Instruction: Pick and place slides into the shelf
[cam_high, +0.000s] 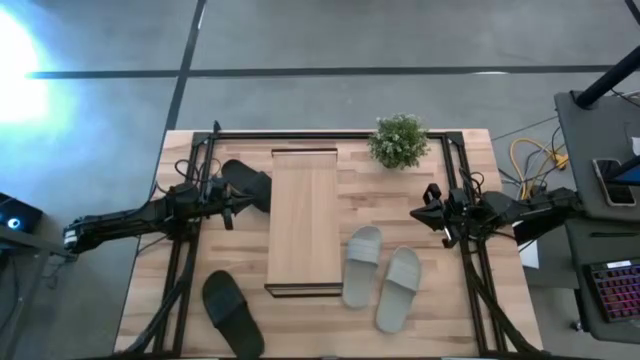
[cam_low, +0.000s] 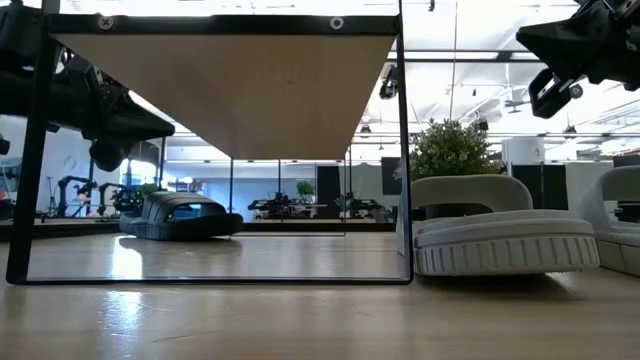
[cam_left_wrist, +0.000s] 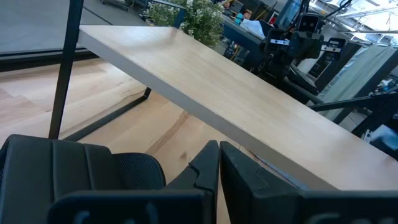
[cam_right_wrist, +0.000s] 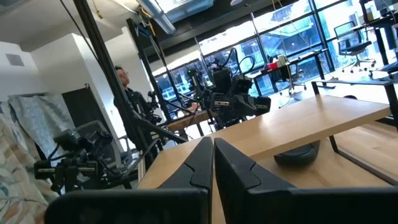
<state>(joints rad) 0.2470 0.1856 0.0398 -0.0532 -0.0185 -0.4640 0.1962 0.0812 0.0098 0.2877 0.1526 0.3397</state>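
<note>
The shelf (cam_high: 303, 218) is a low rack with a light-wood plank top, standing mid-table. One black slide (cam_high: 248, 185) lies sole-down on the table by the shelf's left long edge, and shows in the low view (cam_low: 180, 218) beyond the frame. The second black slide (cam_high: 232, 312) lies at the near left. Two light grey slides (cam_high: 362, 265) (cam_high: 400, 288) rest side by side right of the shelf. My left gripper (cam_high: 230, 206) (cam_left_wrist: 219, 148) hovers shut just above and beside the first black slide (cam_left_wrist: 81, 171). My right gripper (cam_high: 432, 206) (cam_right_wrist: 213, 144) is shut and raised, right of the grey pair.
A small potted plant (cam_high: 398, 140) stands at the far edge, right of the shelf. Dark arm mounts and cables (cam_high: 190, 170) run along both table sides. Bare wood (cam_high: 300, 320) shows near the front edge. A person (cam_right_wrist: 124, 81) is in the room behind.
</note>
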